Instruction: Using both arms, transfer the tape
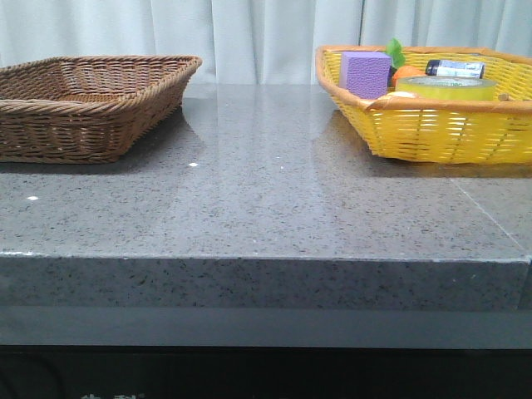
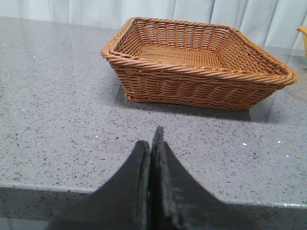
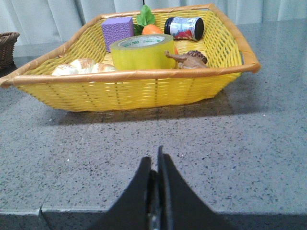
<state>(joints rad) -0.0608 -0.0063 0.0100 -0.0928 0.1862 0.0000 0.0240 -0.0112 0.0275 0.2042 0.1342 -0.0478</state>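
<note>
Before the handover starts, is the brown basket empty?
Empty: the left wrist view shows the brown basket's bare woven floor.

left tool (image 2: 151, 143) matte black, right tool (image 3: 157, 163) alike (tapered fingers)

In front of me was a grey speckled stone table (image 1: 274, 191), polished enough to reflect the curtain. Two baskets sat directly on it, well apart: brown wicker basket (image 1: 83, 108) on my left side, yellow basket (image 1: 432, 133) on my right, both toward the far edge. Btwn them the tabletop showed only a few white flecks.
</note>
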